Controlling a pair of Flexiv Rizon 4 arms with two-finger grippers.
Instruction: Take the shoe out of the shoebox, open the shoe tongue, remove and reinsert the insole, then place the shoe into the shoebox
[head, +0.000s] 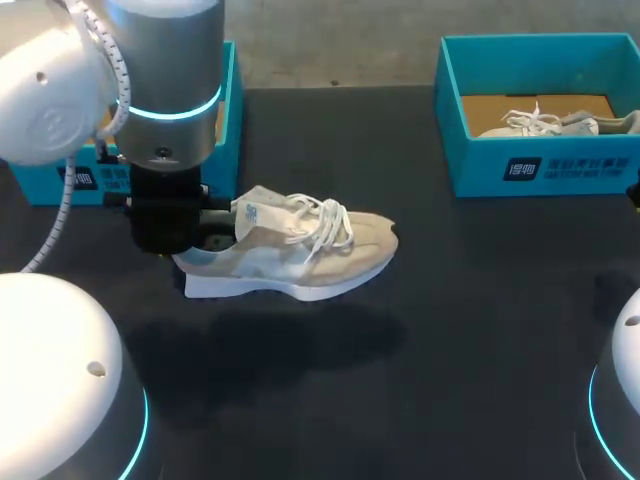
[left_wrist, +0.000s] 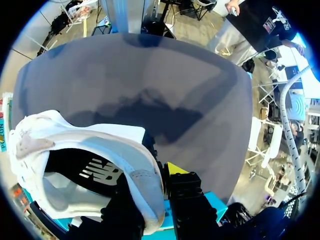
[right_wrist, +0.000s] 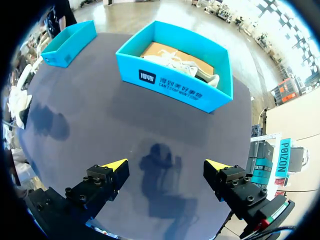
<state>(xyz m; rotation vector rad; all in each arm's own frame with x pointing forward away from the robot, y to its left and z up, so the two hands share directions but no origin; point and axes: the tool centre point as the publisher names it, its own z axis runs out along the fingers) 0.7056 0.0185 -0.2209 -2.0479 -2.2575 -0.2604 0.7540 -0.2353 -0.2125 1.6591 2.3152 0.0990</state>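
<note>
- Check left end effector: closed on heel collar of shoe, one finger inside the collar, yellow-tipped finger outside.
- In head view you find the shoe left of centre over table, heel at 9 o'clock, toe at 3 o'clock, laces loose. Shadow lies at 6 o'clock of sole.
- Check right end effector: open, fingers wide apart, nothing between, above bare table.
- Shoebox at 1 o'clock of the shoe, holding second shoe.
- Second shoebox at 11 o'clock, behind left arm.

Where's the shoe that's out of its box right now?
In the head view the shoe is held up above the table left of centre, near the blue box at the left, its heel held by the left gripper.
</note>
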